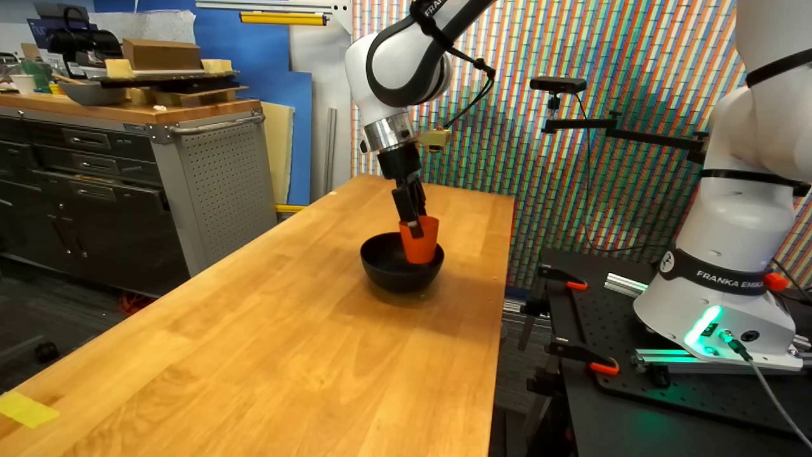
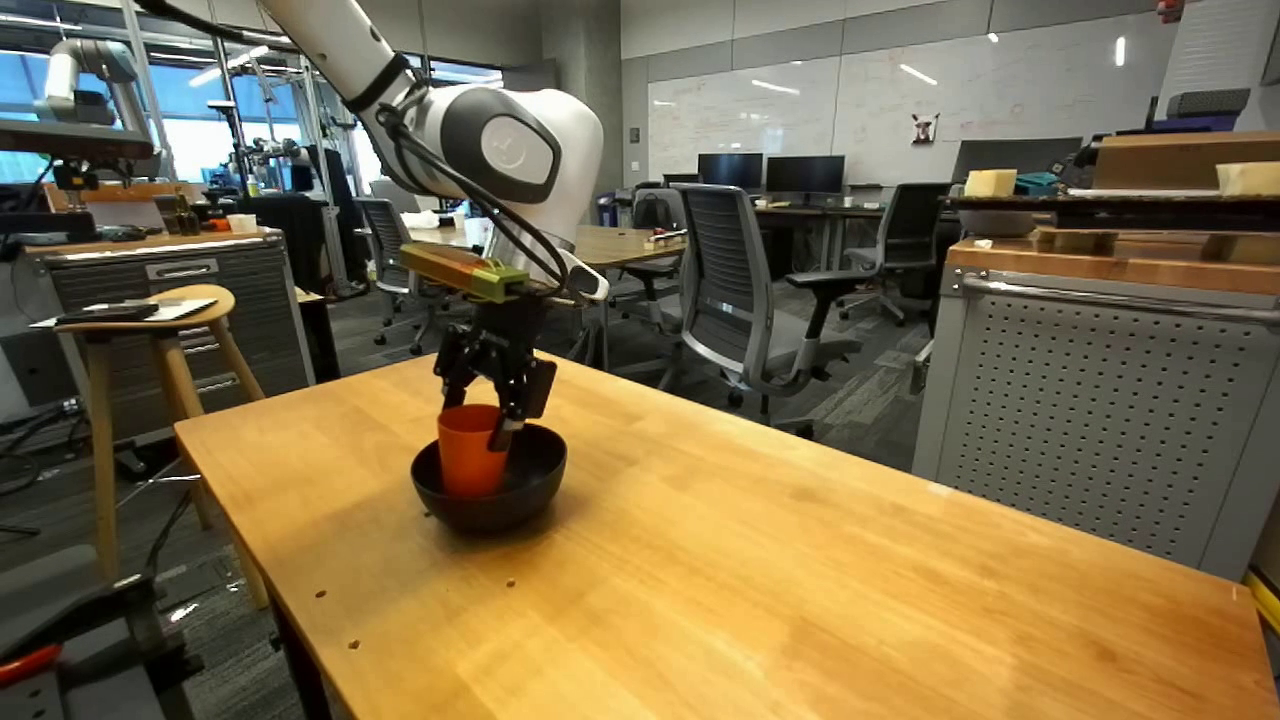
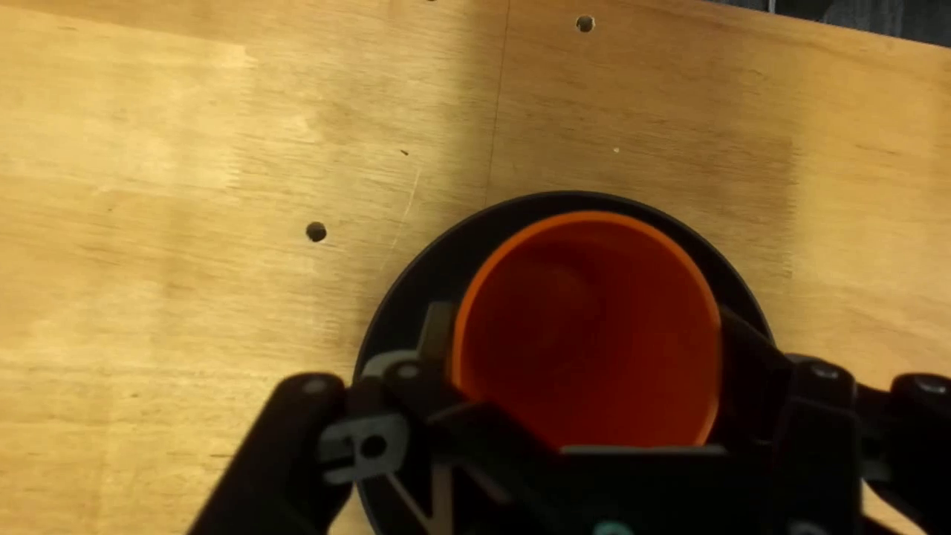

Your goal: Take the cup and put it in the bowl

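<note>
The red-orange cup stands inside the black bowl, roughly upright with a slight tilt. Cup and bowl show the same way in the exterior view from across the table. In the wrist view the cup's open mouth lies within the bowl's rim. My gripper has a finger against each side of the cup, and the cup's rim looks round. The gripper is above the bowl. The cup's base is hidden by the bowl wall.
The bowl stands on a wooden table, near its edge on the robot base side. A yellow tape piece lies at a table corner. A grey tool cabinet stands beside the table. Office chairs stand behind.
</note>
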### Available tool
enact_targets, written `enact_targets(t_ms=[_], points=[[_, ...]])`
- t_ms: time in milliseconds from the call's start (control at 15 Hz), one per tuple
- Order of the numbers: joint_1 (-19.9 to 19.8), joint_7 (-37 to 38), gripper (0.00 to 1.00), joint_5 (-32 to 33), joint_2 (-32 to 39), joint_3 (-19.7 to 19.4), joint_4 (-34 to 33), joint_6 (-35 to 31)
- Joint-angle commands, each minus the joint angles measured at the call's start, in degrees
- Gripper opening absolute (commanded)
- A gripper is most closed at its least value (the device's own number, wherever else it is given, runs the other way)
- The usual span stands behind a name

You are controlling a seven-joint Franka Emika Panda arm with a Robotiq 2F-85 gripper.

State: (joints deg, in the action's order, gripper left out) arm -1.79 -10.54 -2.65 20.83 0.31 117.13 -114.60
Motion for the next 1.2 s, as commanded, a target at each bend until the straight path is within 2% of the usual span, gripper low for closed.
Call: enact_targets(t_ms=[0,733,800,867,933,1000,1133], points=[[-0.88,-2.09,0.56,-2.33,2.32,1.05,-2.15,0.07],[-0.94,-4.26,0.56,-2.45,5.19,2.10,-3.67,-2.61],[-0.98,-4.45,0.60,-2.34,5.24,2.09,-3.59,-2.93],[-0.97,-4.55,0.86,-2.20,5.17,2.08,-3.39,-3.33],[-1.02,-4.74,0.96,-2.18,5.11,2.10,-3.30,-3.52],[-1.05,-4.92,1.00,-2.19,4.96,2.13,-3.16,-3.70],[-1.08,-5.38,1.00,-2.19,4.73,2.19,-2.96,-4.15]])
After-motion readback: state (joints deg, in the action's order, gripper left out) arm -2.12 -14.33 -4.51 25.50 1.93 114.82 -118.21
